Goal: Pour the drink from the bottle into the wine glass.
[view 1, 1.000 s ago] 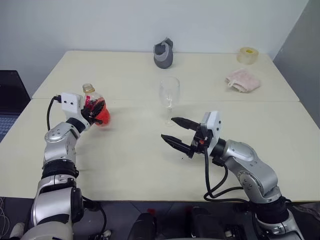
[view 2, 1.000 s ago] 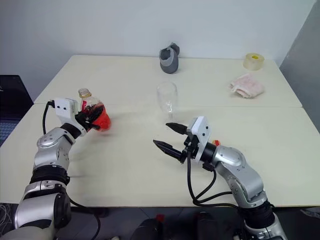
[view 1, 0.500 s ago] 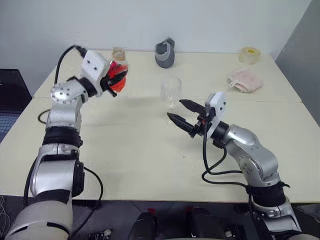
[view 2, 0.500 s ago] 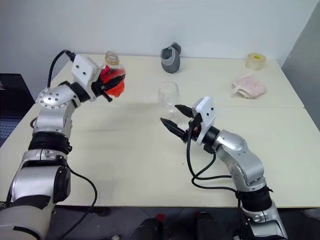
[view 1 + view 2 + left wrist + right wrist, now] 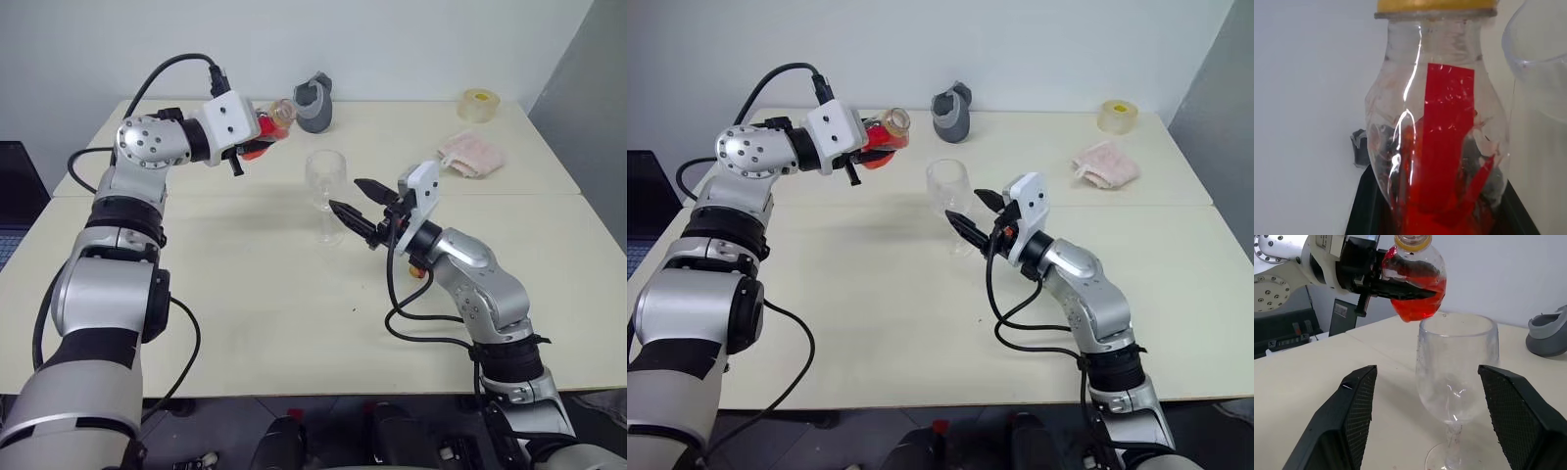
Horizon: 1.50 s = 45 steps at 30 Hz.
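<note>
My left gripper (image 5: 870, 149) is clamped on the small squat clear plastic bottle (image 5: 884, 134) with the yellow cap, carried tipped over in the upper left of the head view, above the cream worktop (image 5: 872, 294) and just beside the clear stemmed wine glass (image 5: 949, 196). The bright red drink (image 5: 1418, 303) is all inside the bottle and the glass looks empty, so pouring has not begun. My right gripper (image 5: 353, 204) stands part open beside the glass stem, not touching it.

A grey shoe stands at the table's (image 5: 245, 294) far edge; a tape roll (image 5: 477, 105) and pink cloth (image 5: 468, 154) lie far right
</note>
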Available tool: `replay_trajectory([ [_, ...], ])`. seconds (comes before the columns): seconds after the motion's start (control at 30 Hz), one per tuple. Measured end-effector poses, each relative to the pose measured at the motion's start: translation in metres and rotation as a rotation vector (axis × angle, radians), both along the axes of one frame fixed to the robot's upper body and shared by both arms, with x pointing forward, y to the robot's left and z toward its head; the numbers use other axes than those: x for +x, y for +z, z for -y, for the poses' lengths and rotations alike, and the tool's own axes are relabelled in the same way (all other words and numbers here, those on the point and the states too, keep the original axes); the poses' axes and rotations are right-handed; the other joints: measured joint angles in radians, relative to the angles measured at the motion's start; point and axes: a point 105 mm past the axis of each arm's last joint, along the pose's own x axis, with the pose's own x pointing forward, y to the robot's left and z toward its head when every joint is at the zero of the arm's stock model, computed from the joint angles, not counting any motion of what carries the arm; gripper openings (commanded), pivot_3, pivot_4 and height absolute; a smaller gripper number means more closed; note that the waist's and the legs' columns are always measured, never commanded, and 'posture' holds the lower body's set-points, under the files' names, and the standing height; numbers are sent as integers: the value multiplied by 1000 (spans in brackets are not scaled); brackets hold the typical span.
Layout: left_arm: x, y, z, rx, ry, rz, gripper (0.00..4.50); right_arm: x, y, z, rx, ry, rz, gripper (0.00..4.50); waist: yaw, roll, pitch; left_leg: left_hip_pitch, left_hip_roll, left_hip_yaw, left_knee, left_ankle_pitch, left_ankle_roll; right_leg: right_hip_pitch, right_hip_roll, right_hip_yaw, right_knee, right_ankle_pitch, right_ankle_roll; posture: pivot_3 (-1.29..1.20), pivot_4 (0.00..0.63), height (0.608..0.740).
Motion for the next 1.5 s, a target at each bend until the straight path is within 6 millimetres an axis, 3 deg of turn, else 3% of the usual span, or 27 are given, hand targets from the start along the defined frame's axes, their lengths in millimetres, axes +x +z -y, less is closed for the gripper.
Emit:
replay_trajectory([
  [0.2,3,-8,5,145,13,58,954,2,-1,0,-5,-11,3,3545,0,0,0,0,0,0,0,0,0,0,0,0,0,0,0,0,150,740],
  [0.33,7,-2,6,191,42,109,954,2,-1,-1,1,-12,3,3545,-1,0,0,0,0,0,0,0,0,0,0,0,0,0,0,0,150,740],
  [0.5,10,9,8,215,68,166,954,2,0,-1,2,-18,4,3545,-1,0,0,0,0,0,0,0,1,0,0,0,1,0,0,0,150,740],
  [0.73,13,-2,6,284,90,163,954,3,-1,1,-9,-27,8,3545,-2,0,0,0,0,0,0,0,0,-1,0,0,1,0,0,0,150,740],
  [1.1,14,3,23,347,55,237,954,4,-1,2,-9,-35,7,3545,-5,0,0,0,0,0,0,0,0,-1,0,0,1,0,0,0,150,740],
  [1.5,16,0,26,450,56,287,954,4,-1,2,-10,-37,8,3545,-6,0,0,0,-1,0,0,0,0,-1,0,1,1,0,0,0,150,740],
])
